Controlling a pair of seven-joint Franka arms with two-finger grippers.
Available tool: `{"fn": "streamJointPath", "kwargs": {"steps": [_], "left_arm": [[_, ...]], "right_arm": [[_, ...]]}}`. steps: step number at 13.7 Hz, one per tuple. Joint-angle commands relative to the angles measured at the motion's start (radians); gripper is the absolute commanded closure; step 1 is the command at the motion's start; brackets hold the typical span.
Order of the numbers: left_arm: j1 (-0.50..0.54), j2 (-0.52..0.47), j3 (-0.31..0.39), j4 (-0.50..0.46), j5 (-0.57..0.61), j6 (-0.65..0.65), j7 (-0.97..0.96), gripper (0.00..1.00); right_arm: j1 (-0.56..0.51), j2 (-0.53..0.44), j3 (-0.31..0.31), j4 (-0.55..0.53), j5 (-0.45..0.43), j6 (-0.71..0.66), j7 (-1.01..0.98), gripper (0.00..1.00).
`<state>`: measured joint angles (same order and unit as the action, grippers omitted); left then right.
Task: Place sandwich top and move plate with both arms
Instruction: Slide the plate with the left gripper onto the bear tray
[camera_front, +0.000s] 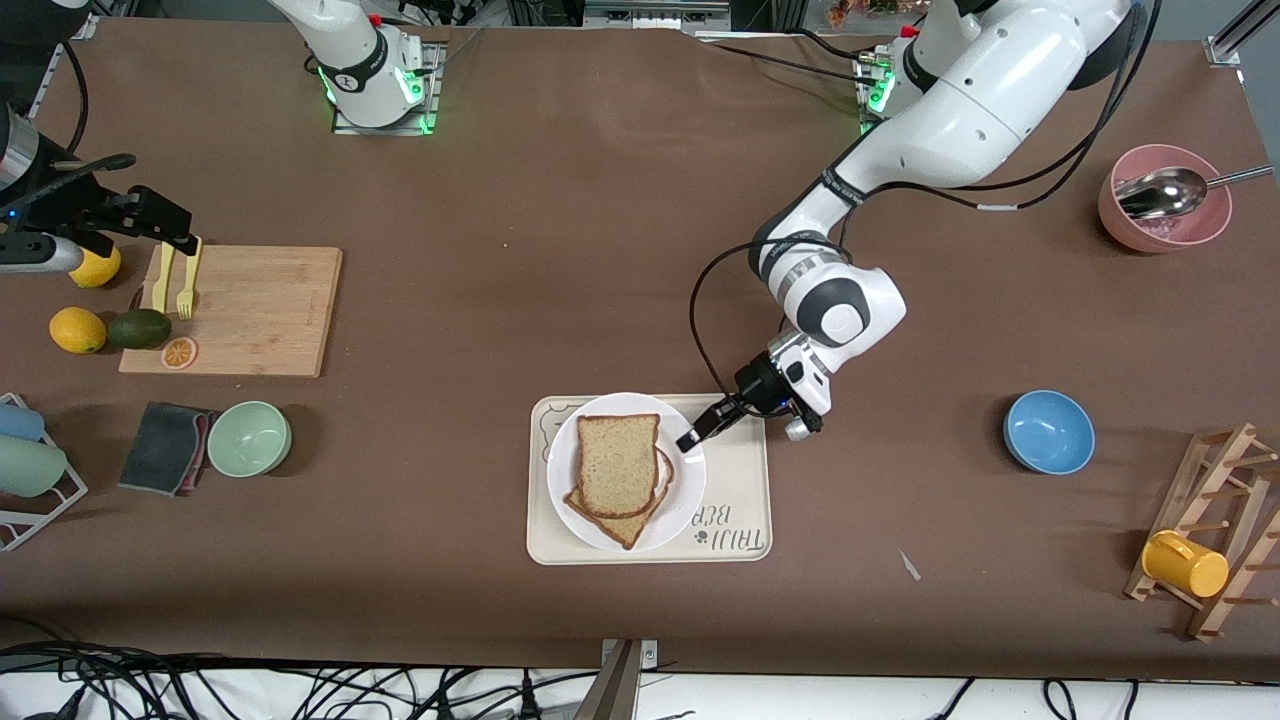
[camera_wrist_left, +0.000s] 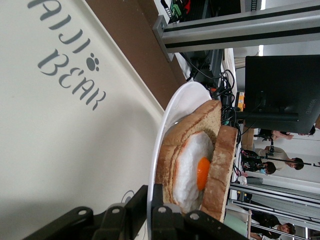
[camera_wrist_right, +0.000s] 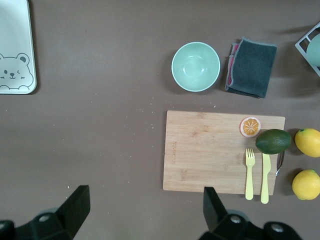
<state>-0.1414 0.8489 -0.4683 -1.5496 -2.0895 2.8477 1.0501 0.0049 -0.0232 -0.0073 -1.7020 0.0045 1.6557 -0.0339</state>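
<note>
Brown paper covers the whole table (camera_front: 600, 200), and I use the cream tray (camera_front: 735, 500) with the bear print as my landmark.

Above the tray, at its end toward the right arm, my left gripper holds up the white plate (camera_front: 680, 500). On the plate I see the sandwich top (camera_front: 618, 464), a light bread slice. It lies flat over a darker slice (camera_front: 622, 527) that pokes out at the edge nearer the front camera. In the left wrist view I see a fried egg (camera_wrist_left: 192, 170) between the two slices.

My left gripper (camera_front: 692, 436) is at the plate's rim, on the side toward the left arm's end. Its fingers are pinched together on the plate, right at the rim.

A blue bowl (camera_front: 1048, 431) sits well away from the tray toward the left arm's end. A green bowl (camera_front: 249, 438) and a dark cloth (camera_front: 165, 447) sit well away toward the right arm's end.

Farther from the front camera than the tray lies a wooden board (camera_front: 245, 310) with a yellow fork (camera_front: 187, 282) and knife (camera_front: 164, 279) on it. My right gripper (camera_wrist_right: 142, 212) waits high over the table near the board, and its fingers are wide apart and hold nothing. A pink bowl (camera_front: 1165, 198) with a spoon (camera_front: 1165, 192) is farthest off, toward the left arm's end.
</note>
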Motion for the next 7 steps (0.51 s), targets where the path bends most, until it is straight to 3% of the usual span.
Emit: {"fn": "streamJointPath", "kwargs": {"steps": [1,7], "left_arm": [[-0.03,0.064,0.029,0.092,0.034,-0.008,0.016,1.0],[-0.035,0.122,0.045,0.132,0.084,-0.008,0.019,1.0]], "right_arm": [[-0.008,0.003,0.004,0.019,0.006,-0.019,-0.001,0.0],[-0.008,0.003,0.004,0.019,0.006,-0.019,-0.003,0.0]]}}
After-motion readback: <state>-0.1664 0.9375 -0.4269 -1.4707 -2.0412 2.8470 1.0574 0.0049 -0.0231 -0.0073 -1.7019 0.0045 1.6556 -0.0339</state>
